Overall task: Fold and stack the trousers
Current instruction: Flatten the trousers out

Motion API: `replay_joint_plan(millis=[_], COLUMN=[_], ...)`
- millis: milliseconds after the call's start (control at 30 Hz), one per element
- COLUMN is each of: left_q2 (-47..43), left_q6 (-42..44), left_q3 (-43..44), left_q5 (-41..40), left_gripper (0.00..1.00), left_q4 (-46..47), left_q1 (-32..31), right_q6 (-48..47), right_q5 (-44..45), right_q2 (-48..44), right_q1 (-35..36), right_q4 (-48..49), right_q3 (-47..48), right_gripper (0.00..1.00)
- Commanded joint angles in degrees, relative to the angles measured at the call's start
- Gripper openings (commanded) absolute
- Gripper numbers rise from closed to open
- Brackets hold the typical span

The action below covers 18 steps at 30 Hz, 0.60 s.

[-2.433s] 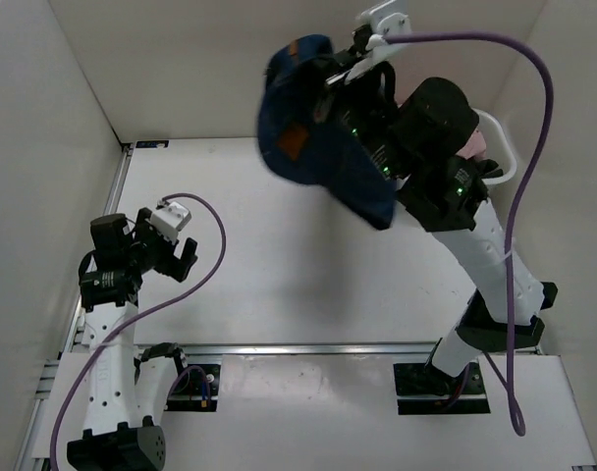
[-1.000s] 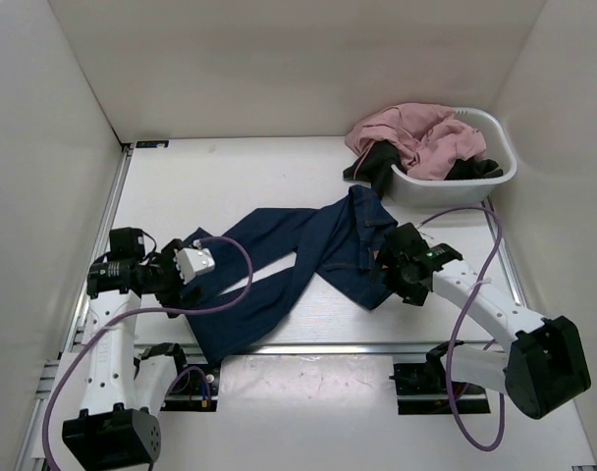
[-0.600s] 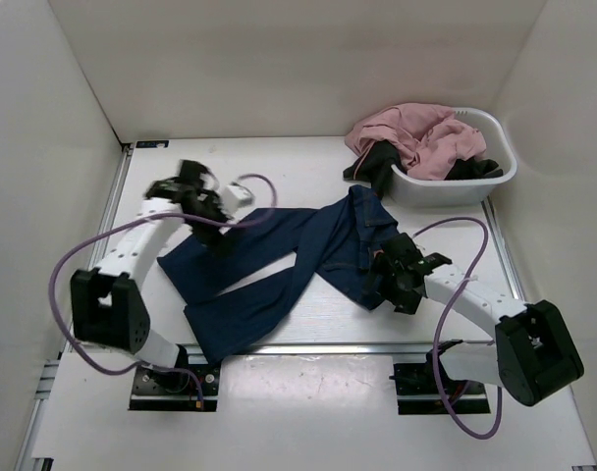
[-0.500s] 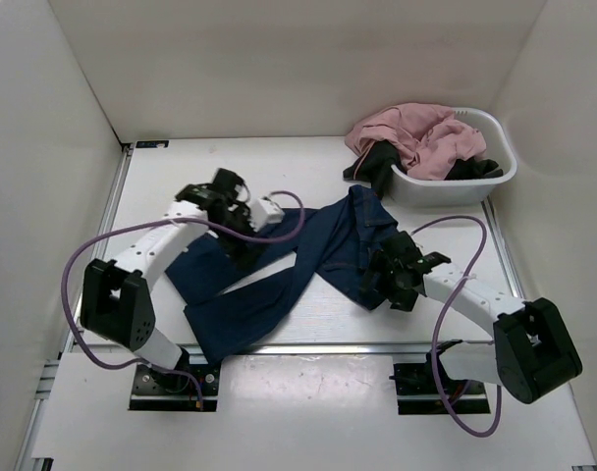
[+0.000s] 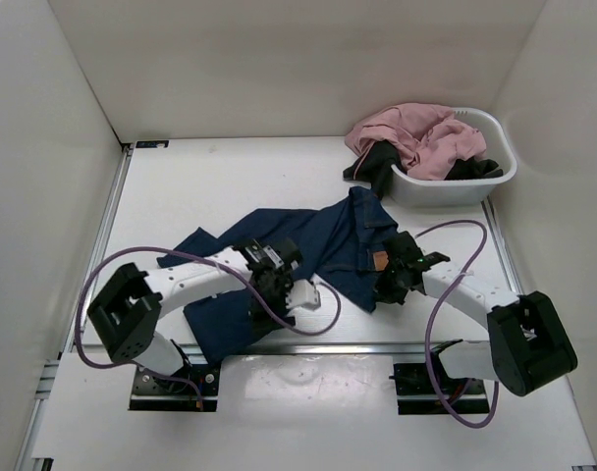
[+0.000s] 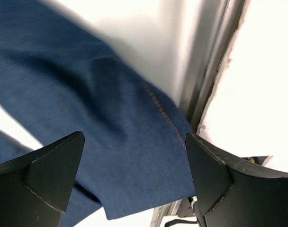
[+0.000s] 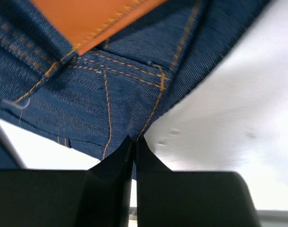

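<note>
The dark navy trousers (image 5: pixel 328 240) lie spread on the table, legs running left and toward the near edge, waistband at the right with its orange-brown patch (image 5: pixel 379 260) showing. My left gripper (image 5: pixel 276 294) is open and hovers low over the near leg (image 6: pixel 111 142); nothing is between its jaws (image 6: pixel 134 175). My right gripper (image 5: pixel 388 283) is shut on the waistband edge of the trousers (image 7: pixel 115 94), just below the patch (image 7: pixel 96 14), with its fingertips (image 7: pixel 133 144) pinching the denim at an orange seam.
A white basket (image 5: pixel 497 175) at the back right holds a pink garment (image 5: pixel 421 132); a small black garment (image 5: pixel 370 162) hangs over its left side. The metal rail (image 6: pixel 210 71) of the near table edge runs next to the near leg's hem.
My left arm swung from over the far leg across to the near leg. My right gripper came down to the table with the waistband, which has turned so that the orange patch shows.
</note>
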Motion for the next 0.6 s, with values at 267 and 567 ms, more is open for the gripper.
replay_joint_plan(millis=[267, 567], left_q2=[3.6, 4.2], left_q6=[-0.6, -2.8], left_q3=[-10.6, -15.6], left_q5=[-8.6, -5.5], left_gripper=[1.00, 0.72], left_q4=[11.8, 15.4], left_q1=[-3.3, -5.9], right_q6=[-2.5, -3.0], right_q5=[8.4, 10.6], right_q2=[-11.1, -11.1], right_q1=[-3.6, -3.6], right_q4=[-19.8, -20.5], right_q3=[3.5, 4.1], right_gripper=[0.00, 0.00])
